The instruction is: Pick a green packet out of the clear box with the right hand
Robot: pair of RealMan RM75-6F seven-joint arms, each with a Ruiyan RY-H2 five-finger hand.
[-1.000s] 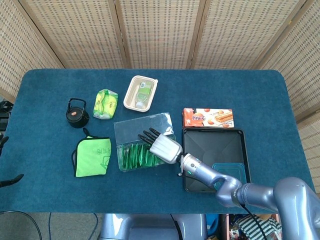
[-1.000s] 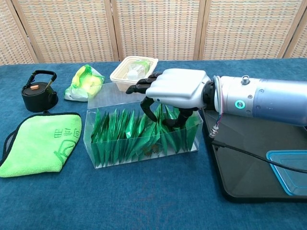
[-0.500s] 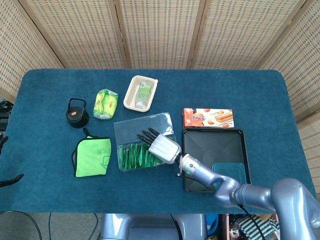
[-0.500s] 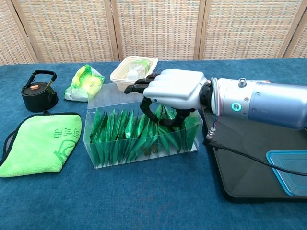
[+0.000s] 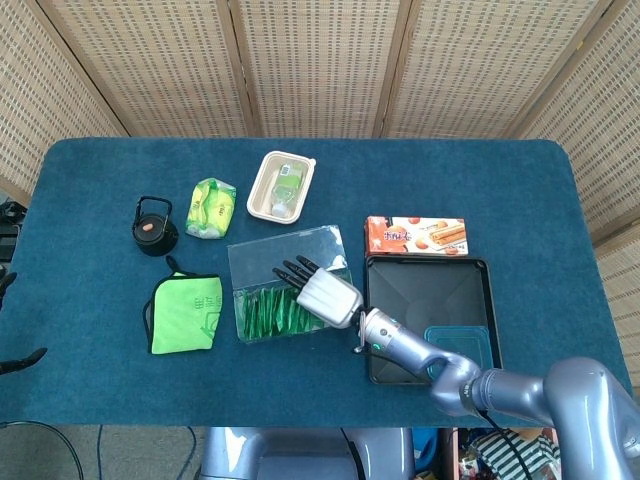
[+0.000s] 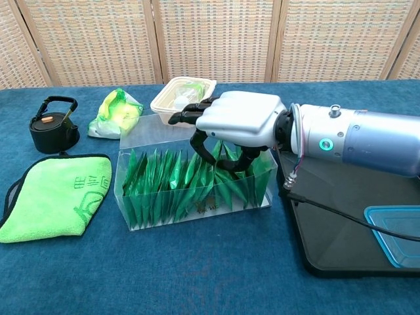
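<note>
Over the right end of the clear rectangular plastic box [image 6: 197, 187], the robot's silver right hand [image 6: 233, 125] hangs palm-down with its dark fingers [image 6: 190, 115] reaching out over the open top, while the thumb and one curled finger dip among the upright green foil packets [image 6: 167, 184] — a posture that suits pinching one packet from the row. Whether anything is actually pinched I cannot tell; the palm hides the fingertips. The packets stand packed on edge, filling the box, so a single one must be teased free from above. Beside the box lies the black tray [image 5: 425, 295], probably kept close as a drop spot — the left hand is only partly visible, at the left edge of the head view.
</note>
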